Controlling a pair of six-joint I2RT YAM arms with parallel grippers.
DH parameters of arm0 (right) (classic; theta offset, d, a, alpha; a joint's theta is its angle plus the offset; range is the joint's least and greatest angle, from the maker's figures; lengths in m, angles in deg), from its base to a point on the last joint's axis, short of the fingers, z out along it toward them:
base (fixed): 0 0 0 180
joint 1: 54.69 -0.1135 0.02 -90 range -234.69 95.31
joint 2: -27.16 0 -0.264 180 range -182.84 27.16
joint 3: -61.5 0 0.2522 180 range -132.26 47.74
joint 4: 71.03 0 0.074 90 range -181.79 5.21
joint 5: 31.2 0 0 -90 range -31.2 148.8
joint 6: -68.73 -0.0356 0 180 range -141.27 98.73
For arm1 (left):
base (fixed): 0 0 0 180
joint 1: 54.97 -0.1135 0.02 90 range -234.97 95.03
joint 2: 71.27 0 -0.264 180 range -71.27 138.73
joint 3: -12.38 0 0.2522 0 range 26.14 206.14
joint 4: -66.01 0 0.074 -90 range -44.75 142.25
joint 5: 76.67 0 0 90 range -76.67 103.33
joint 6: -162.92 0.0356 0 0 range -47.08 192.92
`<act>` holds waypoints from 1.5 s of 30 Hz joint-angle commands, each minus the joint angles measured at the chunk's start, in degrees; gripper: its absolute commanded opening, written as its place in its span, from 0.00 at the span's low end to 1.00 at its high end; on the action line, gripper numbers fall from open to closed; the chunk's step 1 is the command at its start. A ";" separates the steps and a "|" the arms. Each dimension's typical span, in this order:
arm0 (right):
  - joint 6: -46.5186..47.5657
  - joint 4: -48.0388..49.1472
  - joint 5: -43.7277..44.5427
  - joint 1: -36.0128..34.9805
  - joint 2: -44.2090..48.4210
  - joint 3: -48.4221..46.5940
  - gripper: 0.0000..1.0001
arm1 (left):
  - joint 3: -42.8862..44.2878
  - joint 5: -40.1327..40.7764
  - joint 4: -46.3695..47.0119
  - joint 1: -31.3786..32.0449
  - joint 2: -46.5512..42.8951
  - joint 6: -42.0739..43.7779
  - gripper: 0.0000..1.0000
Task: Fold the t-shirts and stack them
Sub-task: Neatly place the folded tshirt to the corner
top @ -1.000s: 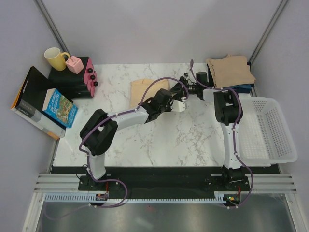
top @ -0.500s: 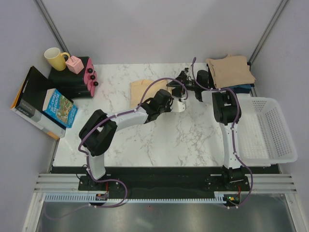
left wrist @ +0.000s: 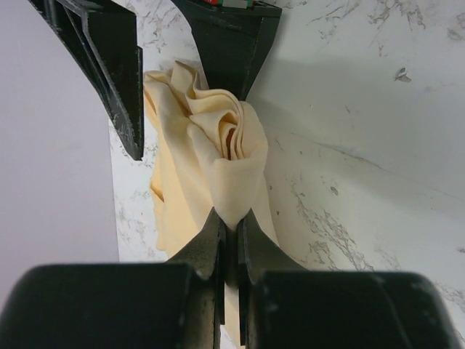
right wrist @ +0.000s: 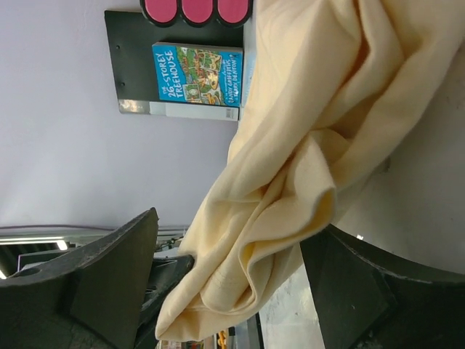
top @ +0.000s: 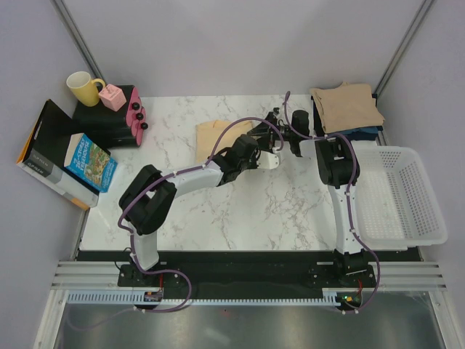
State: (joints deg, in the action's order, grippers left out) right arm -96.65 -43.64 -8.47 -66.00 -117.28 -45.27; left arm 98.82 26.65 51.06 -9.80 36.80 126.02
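One left gripper (left wrist: pixel 231 218), jaws pressed together on a bunched fold of the pale cream t-shirt (left wrist: pixel 218 145). One right gripper (right wrist: pixel 232 231), jaws spread wide either side of that cloth. The shirt lies mid-far on the marble table (top: pixel 240 211), and both wrists hide its right edge from you. One tan t-shirt (top: pixel 347 105) lies folded at the far right corner atop dark shirts (top: pixel 369 133), whose count you cannot make out.

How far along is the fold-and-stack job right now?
Done: the tan t-shirt lies folded on top of a dark blue shirt at the far right corner. In hand: the pale yellow t-shirt, a bunched part of it pinched in the shut left gripper, while the right gripper stands open around a loose fold of it. Left: flatten and fold it, then carry it onto the tan one.
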 commanded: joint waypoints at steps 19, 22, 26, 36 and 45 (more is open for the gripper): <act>28.16 -32.61 0.20 -0.99 1.53 -7.89 0.00 | -3.86 1.00 1.54 2.30 -7.60 -1.24 0.99; 32.82 -39.63 1.26 -0.29 2.67 -9.11 0.00 | -6.94 3.89 1.54 1.07 -13.75 -2.82 0.99; 48.33 -53.42 5.03 0.32 4.60 -12.27 0.00 | -11.85 8.82 2.59 -1.65 -20.17 -2.39 0.99; 76.74 -82.95 19.79 2.96 5.05 -28.79 0.00 | -17.23 8.30 1.54 -6.85 -24.84 -0.81 0.99; 91.98 -95.11 35.43 3.22 4.95 -41.64 0.00 | -19.33 4.70 0.05 -6.93 -27.56 1.21 0.99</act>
State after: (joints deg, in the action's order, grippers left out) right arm -15.21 -132.12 17.96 -63.14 -116.32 -83.04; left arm 80.73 33.65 50.69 -16.86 12.71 125.56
